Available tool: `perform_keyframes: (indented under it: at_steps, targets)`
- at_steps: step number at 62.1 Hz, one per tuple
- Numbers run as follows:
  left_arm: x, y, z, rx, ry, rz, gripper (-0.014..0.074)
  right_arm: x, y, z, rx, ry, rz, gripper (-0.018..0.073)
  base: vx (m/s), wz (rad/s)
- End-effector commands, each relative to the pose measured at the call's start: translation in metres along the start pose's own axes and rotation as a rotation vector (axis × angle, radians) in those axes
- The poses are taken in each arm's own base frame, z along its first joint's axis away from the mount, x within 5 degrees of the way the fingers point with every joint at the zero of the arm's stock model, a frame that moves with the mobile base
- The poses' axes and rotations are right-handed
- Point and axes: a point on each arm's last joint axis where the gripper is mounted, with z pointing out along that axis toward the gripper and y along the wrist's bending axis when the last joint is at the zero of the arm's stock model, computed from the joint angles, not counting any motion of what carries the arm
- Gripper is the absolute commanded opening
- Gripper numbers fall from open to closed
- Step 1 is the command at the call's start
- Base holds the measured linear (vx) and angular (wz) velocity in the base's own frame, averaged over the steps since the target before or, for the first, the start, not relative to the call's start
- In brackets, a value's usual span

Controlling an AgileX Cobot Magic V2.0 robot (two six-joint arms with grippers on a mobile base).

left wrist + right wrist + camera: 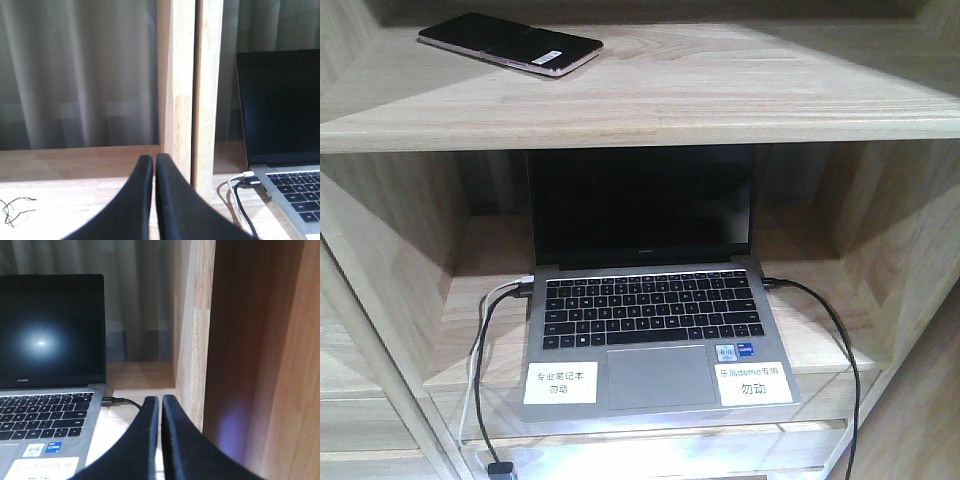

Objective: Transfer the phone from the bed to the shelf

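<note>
The black phone (510, 44) with its pinkish edge and small white sticker lies flat on the upper board of the light-wood shelf (720, 90), at the back left. No gripper touches it. My left gripper (154, 159) is shut with nothing in it, low in front of a wooden upright (190, 100). My right gripper (160, 401) is also shut and empty, beside the shelf's right side wall (200, 330). The bed is out of view. Neither gripper shows in the front view.
An open silver laptop (650, 330) with a dark screen stands in the lower compartment, with white paper labels on its palm rest. A black cable (840, 350) runs from its right side, and white and black cables (485, 340) from its left. Grey curtains (75, 70) hang behind.
</note>
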Motion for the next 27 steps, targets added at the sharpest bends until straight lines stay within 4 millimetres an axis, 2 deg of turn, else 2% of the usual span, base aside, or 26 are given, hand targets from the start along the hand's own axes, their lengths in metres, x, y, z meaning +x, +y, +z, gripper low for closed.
perform_keyframes:
  at_steps: [1,27]
  targets:
    - [-0.0156,0.0004,-0.0021,-0.002,-0.107,-0.019,0.0001,-0.0051,-0.0005,-0.0008,0.006,-0.088,-0.014,-0.0005,0.0,0.0]
    - [-0.0156,0.0004,-0.0021,-0.002,-0.107,-0.019,0.0001,-0.0051,-0.0005,-0.0008,0.006,-0.088,-0.014,-0.0005,0.0,0.0]
